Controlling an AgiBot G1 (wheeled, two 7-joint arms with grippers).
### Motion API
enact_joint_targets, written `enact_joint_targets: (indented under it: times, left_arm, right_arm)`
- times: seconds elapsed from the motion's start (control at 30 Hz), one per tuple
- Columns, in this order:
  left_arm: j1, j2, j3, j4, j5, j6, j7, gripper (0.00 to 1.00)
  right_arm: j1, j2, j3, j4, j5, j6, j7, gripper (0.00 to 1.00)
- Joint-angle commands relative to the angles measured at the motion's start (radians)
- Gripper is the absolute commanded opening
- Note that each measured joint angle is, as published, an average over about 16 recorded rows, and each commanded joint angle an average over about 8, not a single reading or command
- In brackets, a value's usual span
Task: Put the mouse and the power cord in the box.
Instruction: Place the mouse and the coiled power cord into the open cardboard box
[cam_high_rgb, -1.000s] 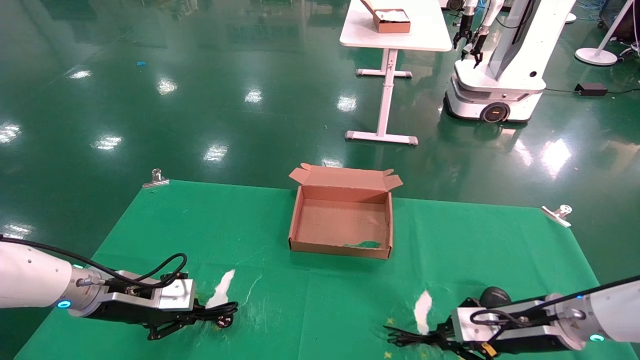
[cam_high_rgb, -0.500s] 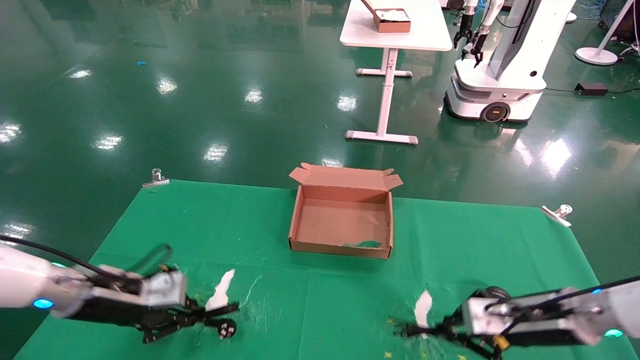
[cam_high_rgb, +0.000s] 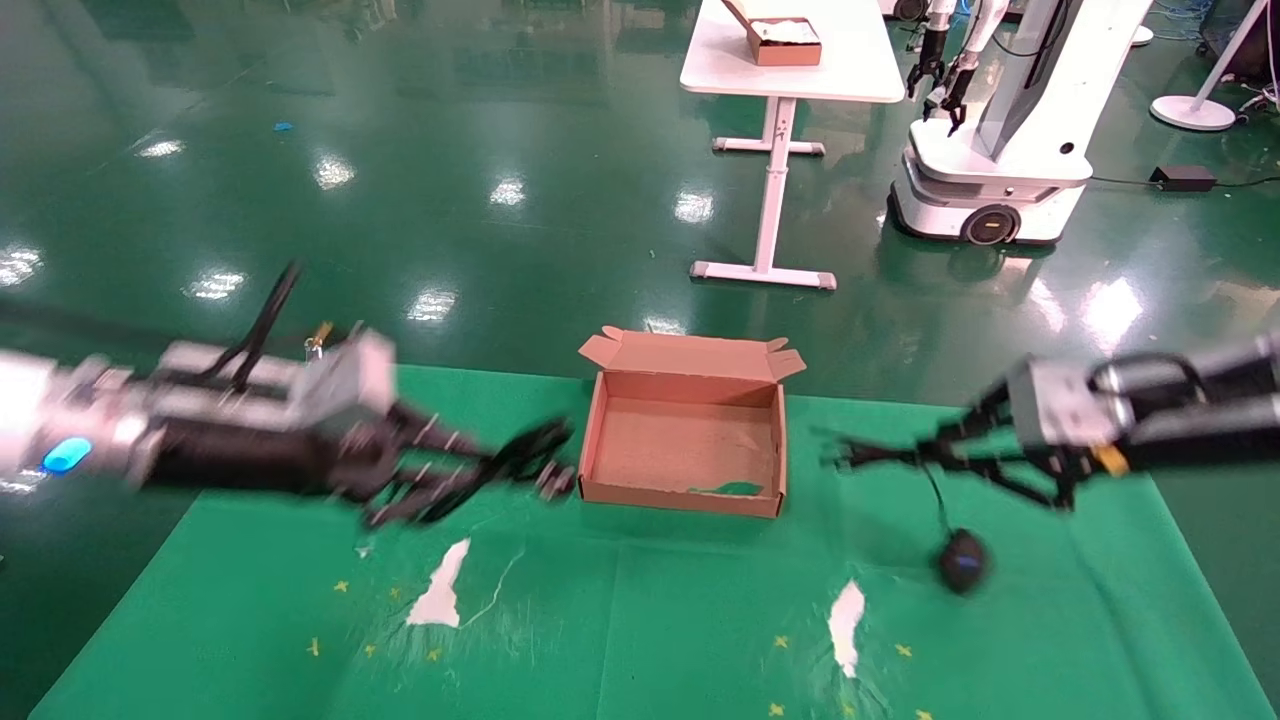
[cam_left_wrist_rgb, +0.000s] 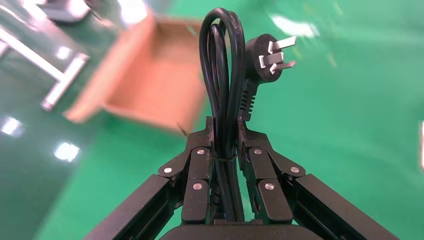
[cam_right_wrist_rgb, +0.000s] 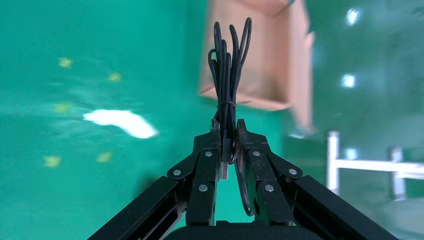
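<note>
My left gripper clamps the power cord, plug beyond its jaws; my right gripper pinches the mouse cable, mouse dangling beside the box.

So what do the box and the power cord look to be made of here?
The box: brown cardboard, matte, with folded flaps and a torn notch in its near wall. The power cord, clamped in the left gripper: probably rubbery plastic sheathing, smooth with a slight sheen, and bare metal prongs on the plug.

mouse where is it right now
In the head view the mouse dangles by its cable from the right gripper, right of the box.
</note>
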Motion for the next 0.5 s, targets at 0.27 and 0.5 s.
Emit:
enact_joint_targets:
  times: [0.27, 0.5]
  left_arm:
    - [-0.089, 0.152, -0.046, -0.049, -0.054, -0.219, -0.192, 0.00]
    - [-0.124, 0.158, -0.046, -0.054, -0.044, -0.280, -0.194, 0.00]
  right_arm:
    - [0.087, -0.216, -0.019, 0.029, -0.042, 0.215, 0.046, 0.00]
    - [-0.018, -0.363, 0.010, -0.023, -0.003, 0.519, 0.024, 0.00]
